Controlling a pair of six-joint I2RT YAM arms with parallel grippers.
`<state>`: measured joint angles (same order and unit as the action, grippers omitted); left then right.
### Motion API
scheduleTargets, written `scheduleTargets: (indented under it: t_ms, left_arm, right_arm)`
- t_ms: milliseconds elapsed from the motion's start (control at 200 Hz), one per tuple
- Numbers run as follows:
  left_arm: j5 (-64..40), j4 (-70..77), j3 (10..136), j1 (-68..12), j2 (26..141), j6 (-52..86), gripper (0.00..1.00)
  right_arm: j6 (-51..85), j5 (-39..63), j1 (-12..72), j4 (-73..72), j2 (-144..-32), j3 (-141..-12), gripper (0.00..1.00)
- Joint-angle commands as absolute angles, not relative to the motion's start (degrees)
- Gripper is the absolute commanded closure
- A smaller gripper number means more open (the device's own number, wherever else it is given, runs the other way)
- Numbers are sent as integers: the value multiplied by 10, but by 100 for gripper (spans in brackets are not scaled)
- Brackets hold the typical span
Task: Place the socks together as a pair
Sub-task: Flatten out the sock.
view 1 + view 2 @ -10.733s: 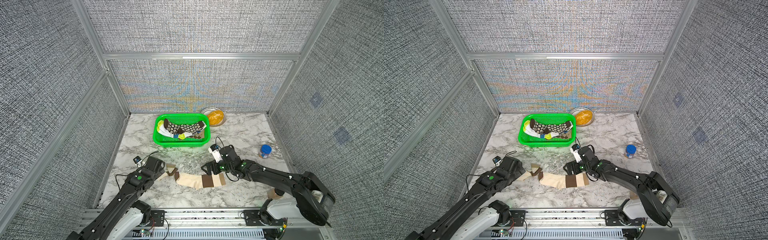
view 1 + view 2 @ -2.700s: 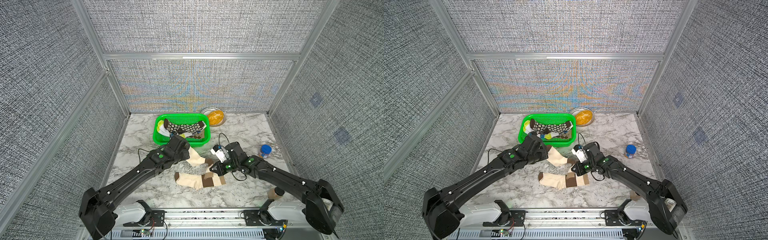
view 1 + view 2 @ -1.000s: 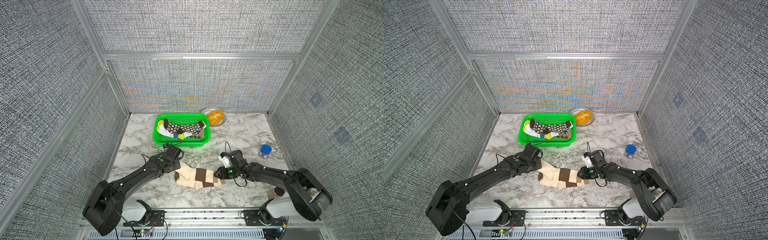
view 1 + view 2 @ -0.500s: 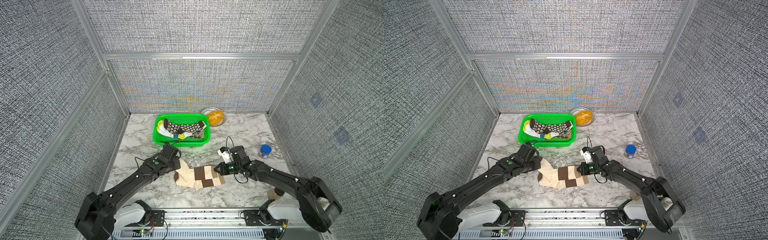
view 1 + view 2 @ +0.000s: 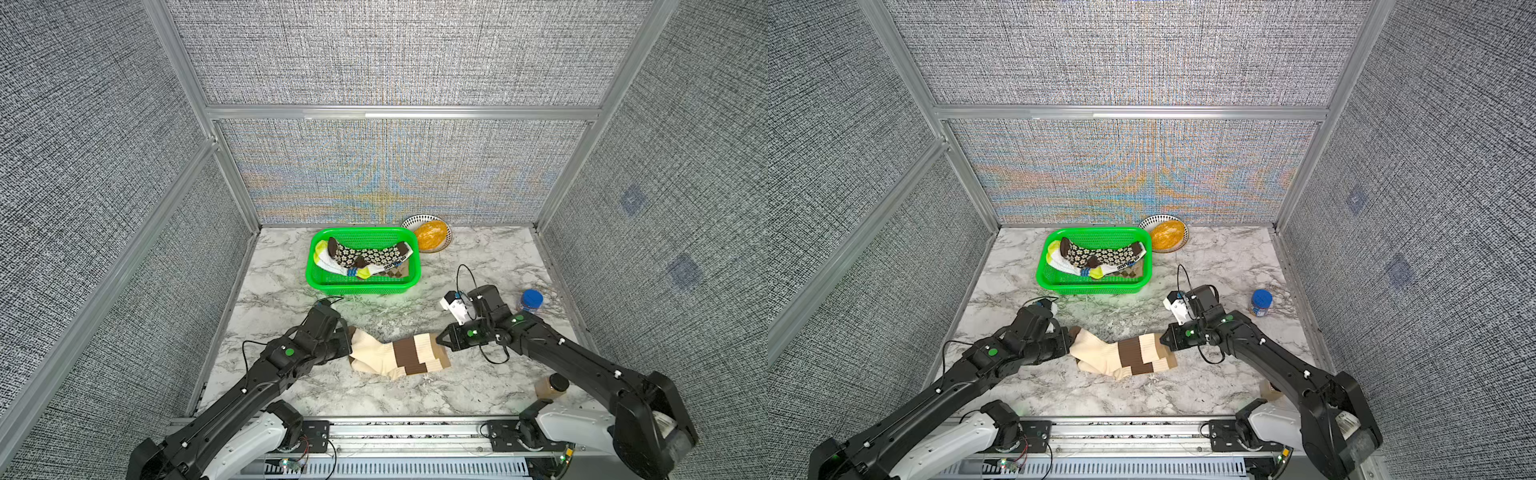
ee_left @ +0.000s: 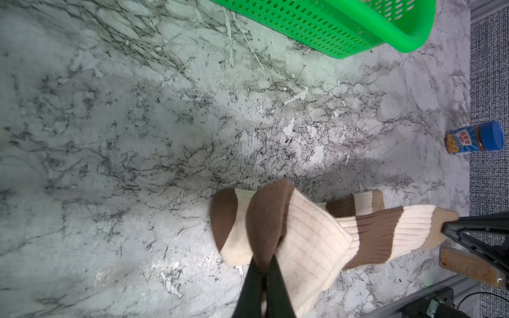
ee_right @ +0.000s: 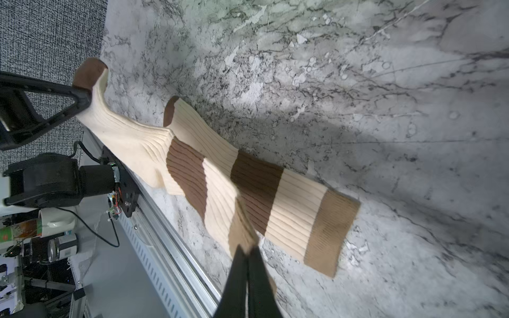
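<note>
Your left gripper (image 5: 348,338) is clamped on the brown toe of the upper sock (image 7: 132,143). Your right gripper (image 5: 438,338) is pinched tight on its tan cuff. That leaves this cream, brown-banded sock stretched between your two arms, just over the marble table (image 5: 282,291).

Its match, the lower sock (image 7: 297,203), lies flat on the table right beneath it and is partly covered by it. Its toe and cuff show past the held one.

Behind the pair, well apart, sits the green basket (image 5: 361,286). In it a brown flowered sock (image 5: 365,255) is draped over a white sock with yellow patches (image 5: 328,259). A bowl (image 5: 415,219) holding something orange touches the basket's far right corner.

A blue-lidded jar (image 5: 530,300) stands near your right arm, on its outer side. A brown jar (image 5: 550,386) stands at the table's front edge, just beside that arm's forearm.
</note>
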<state>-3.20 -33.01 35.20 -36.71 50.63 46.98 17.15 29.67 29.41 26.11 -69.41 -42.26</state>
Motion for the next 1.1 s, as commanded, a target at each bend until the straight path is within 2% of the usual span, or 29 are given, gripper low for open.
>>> scheduleTargets:
  t_ms: [0,220,365,530,570,610,635,675,731,756,771,816,956,1091]
  left_arm:
    - [-41,-320,340,-369,524,471,100]
    - [-36,-253,317,-369,594,473,100]
    - [-5,-270,336,-368,639,465,100]
    - [-21,-228,318,-368,686,463,100]
    - [-18,-221,313,-368,694,467,90]
    - [-12,-219,308,-368,698,471,73]
    - [-8,-219,304,-368,697,474,62]
    - [-5,-217,300,-368,691,479,47]
    - [-2,-219,296,-369,677,485,34]
    - [-1,-220,295,-368,671,486,13]
    - [-1,-220,294,-369,667,489,9]
    - [0,-217,289,-368,659,499,6]
    - [-14,-172,269,-368,677,524,6]
    - [-49,-136,269,-370,741,524,12]
  right_arm:
    - [145,297,286,304,-694,-419,100]
    - [132,296,256,264,-743,-411,100]
    - [115,292,242,245,-798,-412,100]
    - [109,268,229,226,-836,-405,98]
    - [113,269,229,219,-835,-401,80]
    - [118,271,228,211,-829,-396,61]
    - [121,275,228,207,-824,-391,53]
    - [124,277,228,203,-810,-384,43]
    - [131,270,228,202,-789,-371,32]
    - [135,269,228,199,-782,-366,30]
    - [140,269,228,198,-777,-363,28]
    - [152,269,228,194,-771,-359,27]
    - [168,278,229,163,-791,-336,26]
    - [192,304,237,102,-826,-313,30]
